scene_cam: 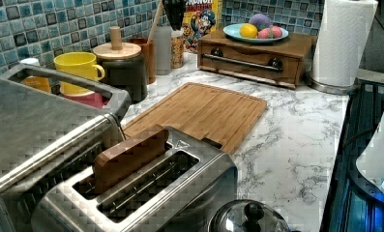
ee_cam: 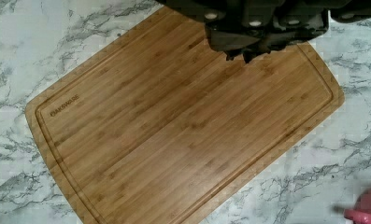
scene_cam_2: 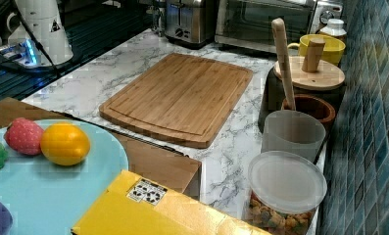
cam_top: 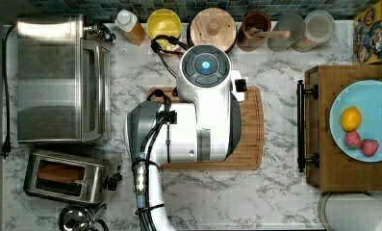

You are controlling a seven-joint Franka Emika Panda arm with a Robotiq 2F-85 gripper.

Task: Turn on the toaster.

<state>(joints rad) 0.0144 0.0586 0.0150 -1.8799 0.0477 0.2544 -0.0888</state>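
The black gripper (ee_cam: pixel 241 55) hangs above the bare bamboo cutting board (ee_cam: pixel 183 121), fingers pressed together on nothing. The small brushed-steel pop-up toaster (cam_top: pixel 68 177), well apart at the top view's lower left, holds a brown slice (cam_top: pixel 58 174).

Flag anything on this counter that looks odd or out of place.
One oddity: the toaster holds a brown wooden-looking block in one slot instead of bread, standing well above the top. Otherwise the cutting board lies flat and bare, and nothing looks spilled or damaged.

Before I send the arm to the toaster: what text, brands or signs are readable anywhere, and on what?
"OAKSWARE": branded into a corner of the cutting board.
Cereal box: big lettering, partly cut off, but "CRUNCH" and "BERRIES" readable.
Yellow box: label with symbols, too small to read.
Robot base: triangular warning sign, no legible words.
Toaster: small triangular mark, unreadable.
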